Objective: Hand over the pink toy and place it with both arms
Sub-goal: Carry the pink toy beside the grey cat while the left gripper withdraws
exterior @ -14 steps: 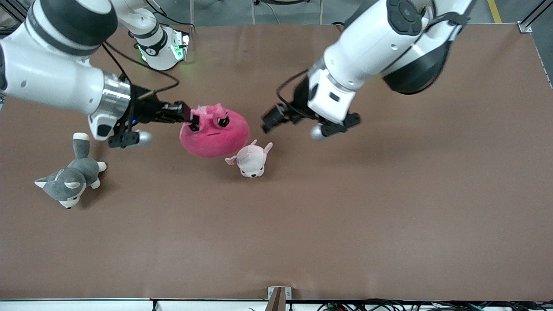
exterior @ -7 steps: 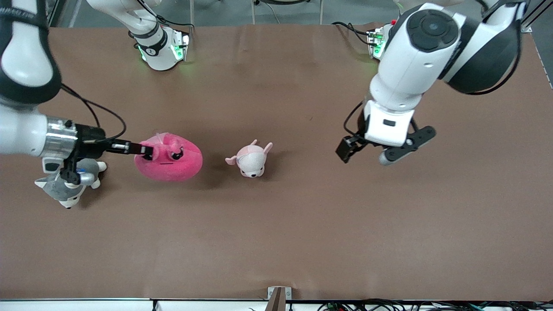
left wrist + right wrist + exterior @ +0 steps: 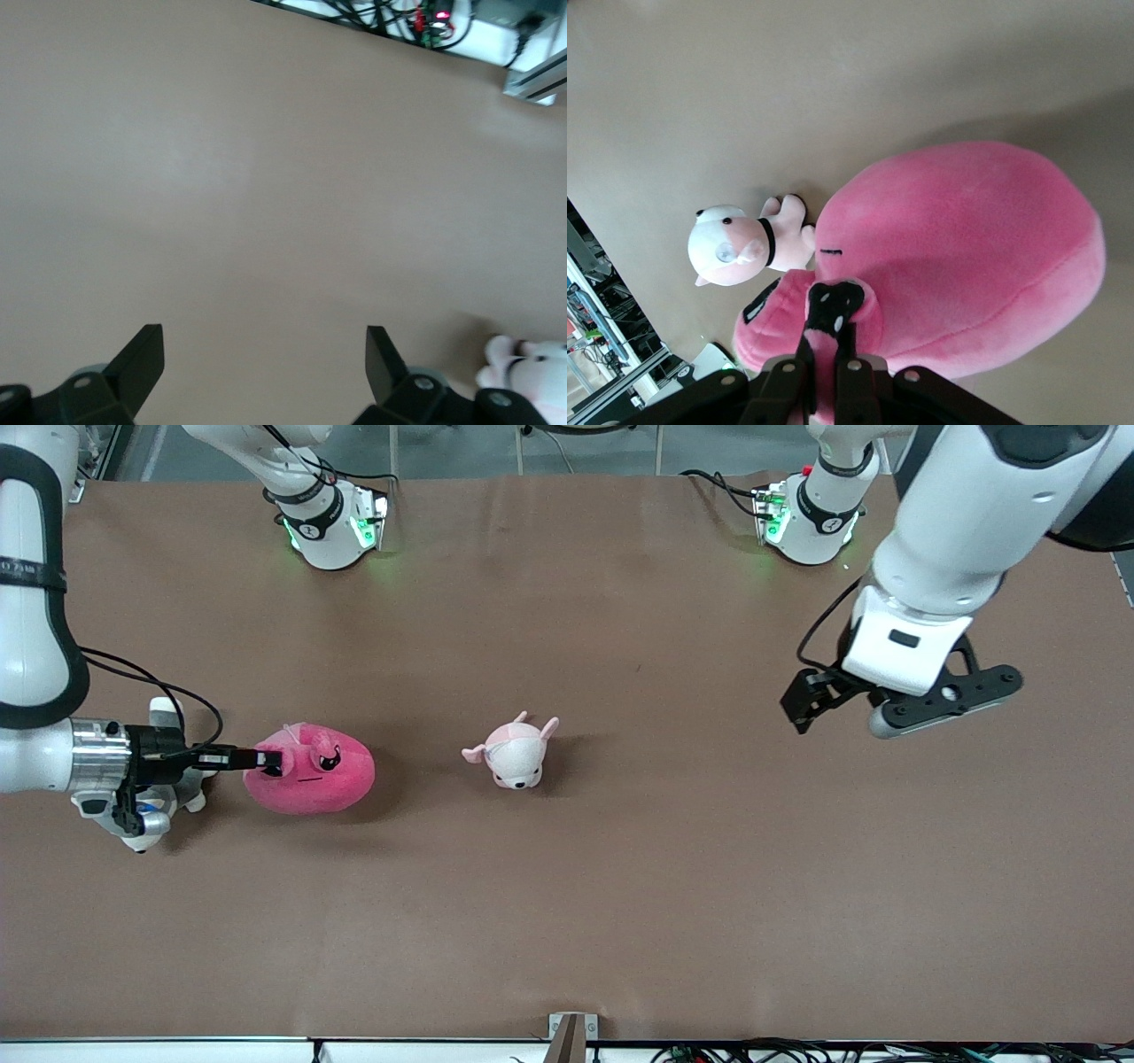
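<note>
Pinching the pink toy (image 3: pixel 310 779) by its upper tuft, the right pincer (image 3: pixel 266 760) is seen low at the right arm's end of the tabletop (image 3: pixel 620 886), the toy still hanging in the air near a grey plush dog (image 3: pixel 146 815). The left pincer (image 3: pixel 811 704) is held spread over bare tabletop.

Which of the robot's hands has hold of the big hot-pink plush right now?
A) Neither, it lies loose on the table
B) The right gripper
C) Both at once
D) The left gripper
B: the right gripper is pinched shut on the top of the pink toy, near the right arm's end of the table, while the left gripper hangs open over bare table toward the left arm's end, well away from it.
</note>
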Motion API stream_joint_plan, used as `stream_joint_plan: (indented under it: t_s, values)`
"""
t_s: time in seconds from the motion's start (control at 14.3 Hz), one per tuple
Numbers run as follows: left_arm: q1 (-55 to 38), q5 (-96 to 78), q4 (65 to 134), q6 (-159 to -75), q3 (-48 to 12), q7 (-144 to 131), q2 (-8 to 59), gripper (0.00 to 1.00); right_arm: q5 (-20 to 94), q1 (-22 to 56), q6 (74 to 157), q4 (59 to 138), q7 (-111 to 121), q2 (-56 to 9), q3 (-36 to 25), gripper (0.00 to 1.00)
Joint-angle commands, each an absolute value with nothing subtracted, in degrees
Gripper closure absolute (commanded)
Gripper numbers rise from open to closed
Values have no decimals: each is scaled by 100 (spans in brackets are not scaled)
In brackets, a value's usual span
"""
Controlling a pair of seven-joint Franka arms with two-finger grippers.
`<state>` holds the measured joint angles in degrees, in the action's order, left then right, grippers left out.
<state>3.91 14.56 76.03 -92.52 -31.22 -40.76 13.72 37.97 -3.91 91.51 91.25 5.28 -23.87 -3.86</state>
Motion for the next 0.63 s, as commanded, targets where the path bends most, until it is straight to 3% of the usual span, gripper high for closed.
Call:
stream_joint_plan:
  t_s: [0.0,0.42,0.56]
  values:
    - [-358,1023,7708,-9009,-1798,-3151,985,0,4025,-571,9035,9044,650,-2557,-290,99]
    - [-1220,308,8119,-8236,269,-969,318,0,4298,-642,9123,9044,967,-2909,-299,99]
    - [-1126,273,8646,-8191,308,-625,-34,0,4280,-642,9237,9044,976,-2962,-308,99]
